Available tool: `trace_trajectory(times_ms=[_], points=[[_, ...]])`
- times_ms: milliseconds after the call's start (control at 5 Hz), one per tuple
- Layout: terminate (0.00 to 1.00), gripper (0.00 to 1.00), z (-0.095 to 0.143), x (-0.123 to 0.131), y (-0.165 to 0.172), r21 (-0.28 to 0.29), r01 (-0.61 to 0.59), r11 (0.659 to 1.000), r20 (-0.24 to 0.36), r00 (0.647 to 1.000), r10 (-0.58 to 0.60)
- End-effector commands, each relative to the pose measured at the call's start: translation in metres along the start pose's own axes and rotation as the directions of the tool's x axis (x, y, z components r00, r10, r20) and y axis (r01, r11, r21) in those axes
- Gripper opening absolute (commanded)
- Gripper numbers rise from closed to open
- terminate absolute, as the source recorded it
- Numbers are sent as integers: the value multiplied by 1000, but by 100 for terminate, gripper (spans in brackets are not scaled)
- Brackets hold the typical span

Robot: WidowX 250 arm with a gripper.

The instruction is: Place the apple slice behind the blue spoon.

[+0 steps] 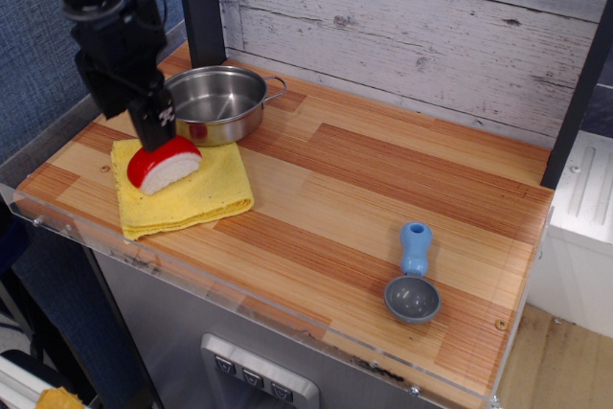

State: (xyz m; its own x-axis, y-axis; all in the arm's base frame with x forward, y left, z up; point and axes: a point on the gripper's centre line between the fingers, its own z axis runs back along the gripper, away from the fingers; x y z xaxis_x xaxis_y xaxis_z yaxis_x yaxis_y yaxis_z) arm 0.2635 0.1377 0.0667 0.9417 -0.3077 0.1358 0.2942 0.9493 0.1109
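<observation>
The tool [156,129] is hanging directly above the apple slice [165,164], its tip just at the red skin; I cannot tell how far its jaws are standing apart, and it is holding nothing that I can see. The slice is lying on a yellow cloth [192,193] at the left of the worktop [364,179], its long axis running left to right, beside a steel pot [213,102]. The blue spoon [413,275] is lying well apart, near the front right, with free wood behind it.
</observation>
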Motion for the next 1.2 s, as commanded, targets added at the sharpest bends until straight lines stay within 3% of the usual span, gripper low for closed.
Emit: trace_trajectory(times_ms=[0,200,400,600,1000], points=[[0,100,-18,1,0,20,24,1000,-10,1000,-24],[0,100,-31,0,-7,-7,53,999,-19,998,-53],[0,100,-39,0,-9,7,67,998,-28,997,-66],[0,0,-36,0,-7,25,62,998,-10,998,-62],[0,0,-27,1,-1,24,34,999,22,999,-34]])
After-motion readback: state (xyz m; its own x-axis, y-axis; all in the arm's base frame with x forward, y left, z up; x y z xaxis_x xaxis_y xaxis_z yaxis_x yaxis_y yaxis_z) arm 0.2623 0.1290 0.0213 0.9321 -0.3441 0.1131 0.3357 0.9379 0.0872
